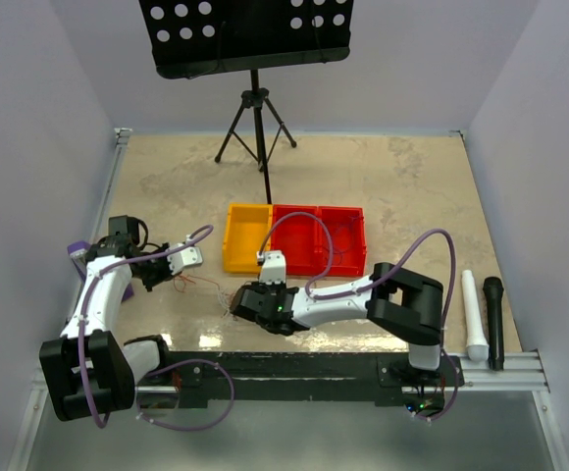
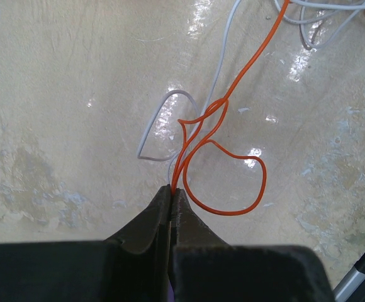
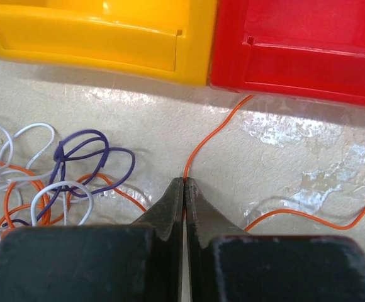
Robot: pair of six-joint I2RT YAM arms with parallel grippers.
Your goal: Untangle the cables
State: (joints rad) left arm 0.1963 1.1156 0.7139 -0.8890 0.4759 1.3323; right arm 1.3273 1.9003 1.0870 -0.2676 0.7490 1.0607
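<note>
The bench [image 2: 56,94] is glossy, mottled like polished stone. The yellow bin [image 3: 94,44] and red bin [image 3: 308,56] are smooth, shiny plastic. The cables [image 3: 61,168] look slick-coated.

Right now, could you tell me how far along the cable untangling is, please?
Done: little; only one purple wire looks fully free. In hand: the left pincer is shut on a looped orange wire, and the right pincer is shut on an orange strand near the red bin. Left: another purple wire and white wire lie knotted with orange on the table.
</note>
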